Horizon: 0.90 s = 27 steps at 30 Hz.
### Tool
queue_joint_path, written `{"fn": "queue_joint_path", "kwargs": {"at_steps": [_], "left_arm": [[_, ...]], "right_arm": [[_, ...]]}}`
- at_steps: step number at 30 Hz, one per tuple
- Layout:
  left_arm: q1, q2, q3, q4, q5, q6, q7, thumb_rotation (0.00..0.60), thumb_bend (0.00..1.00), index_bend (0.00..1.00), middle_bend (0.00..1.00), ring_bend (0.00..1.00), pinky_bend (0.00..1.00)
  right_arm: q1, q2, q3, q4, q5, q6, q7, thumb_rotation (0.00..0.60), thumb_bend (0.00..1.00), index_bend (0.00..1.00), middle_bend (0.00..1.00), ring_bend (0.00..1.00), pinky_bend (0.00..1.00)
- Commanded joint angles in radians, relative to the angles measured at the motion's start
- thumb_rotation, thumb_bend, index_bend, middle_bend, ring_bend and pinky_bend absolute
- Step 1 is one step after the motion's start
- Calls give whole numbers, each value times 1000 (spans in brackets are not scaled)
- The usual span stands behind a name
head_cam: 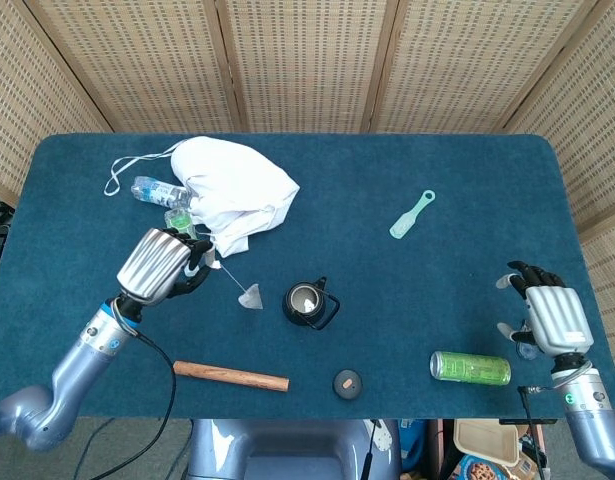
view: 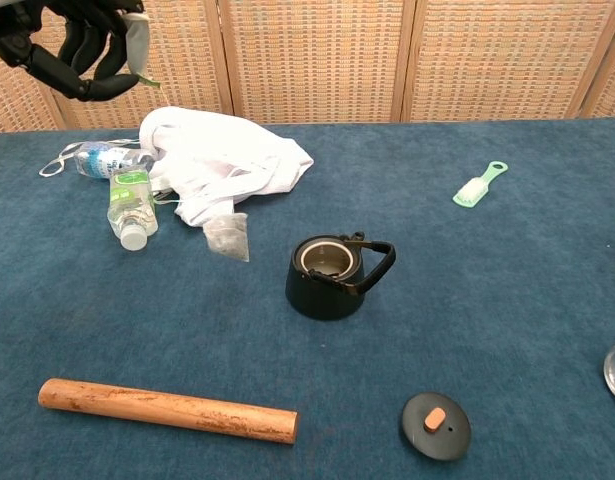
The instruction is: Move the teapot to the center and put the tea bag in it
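Nearest in the chest view lie a round black lid (view: 436, 426) with an orange knob and a long wooden stick (view: 167, 410), its axis running left to right. Beyond them, mid-table, the squat black teapot (view: 329, 278) stands open, its handle folded toward the right; the inside looks empty, though the view is dim. Just left of it a small triangular tea bag (view: 227, 237) hangs in the air on a thin string, point downward. The left hand (view: 75, 45) pinches the string's tag, fingers curled in. A clear bottle (view: 130, 205) with a green label lies by a crumpled white bag (view: 219, 160). The right hand (head_cam: 547, 313), fingers spread, holds nothing beside a green can (head_cam: 471, 368).
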<state>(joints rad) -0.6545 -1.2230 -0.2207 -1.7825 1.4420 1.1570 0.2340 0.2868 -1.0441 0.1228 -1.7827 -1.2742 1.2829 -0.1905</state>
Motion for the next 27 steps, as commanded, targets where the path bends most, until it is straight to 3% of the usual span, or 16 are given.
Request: {"fn": "queue_joint_path", "kwargs": {"at_steps": [1, 11, 27], "left_arm": [[-17, -5, -13, -4, -8, -14, 4, 600, 521, 622, 709, 682, 660], [-106, -53, -67, -3, -47, -70, 33, 600, 522, 625, 709, 682, 660], [-194, -110, -100, 10, -109, -116, 79, 600, 521, 629, 709, 682, 660]], "right_arm": [[-4, -7, 0, 5, -6, 9, 0, 600, 198, 409, 270, 236, 312], [-18, -43, -6, 19, -56, 47, 19, 600, 198, 409, 270, 235, 312], [-34, -54, -8, 29, -80, 67, 38, 600, 198, 409, 270, 235, 313]]}}
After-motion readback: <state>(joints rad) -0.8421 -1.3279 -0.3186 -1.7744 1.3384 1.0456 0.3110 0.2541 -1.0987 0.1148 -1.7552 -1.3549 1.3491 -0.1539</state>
